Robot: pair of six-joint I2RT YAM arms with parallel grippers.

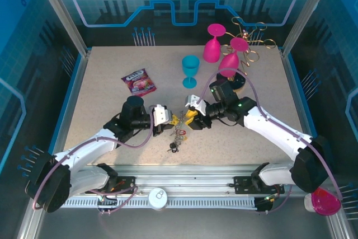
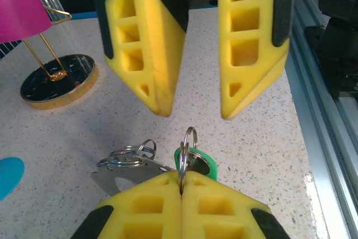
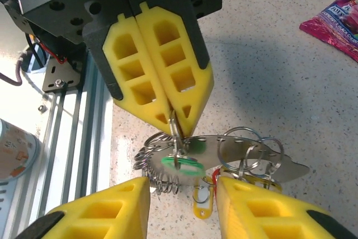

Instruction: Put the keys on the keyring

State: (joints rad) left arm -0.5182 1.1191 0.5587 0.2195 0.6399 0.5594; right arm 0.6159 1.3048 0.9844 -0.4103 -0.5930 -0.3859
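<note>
The speckled beige tabletop (image 1: 112, 99) carries the work near its front, where both arms meet tip to tip. The left gripper (image 2: 182, 178) is clamped tight on a small silver split ring (image 2: 188, 145) that carries a green-headed key (image 2: 202, 162). The right gripper (image 3: 182, 186) stands with its jaws apart, empty, straddling the bunch. The keyring (image 1: 178, 134), a tangle of thin wire loops, hangs between them in the air, with a yellow-headed key (image 3: 202, 200) already hanging from it. A small dark key hangs just nearer the bases, seemingly attached, so the job looks partly done.
</note>
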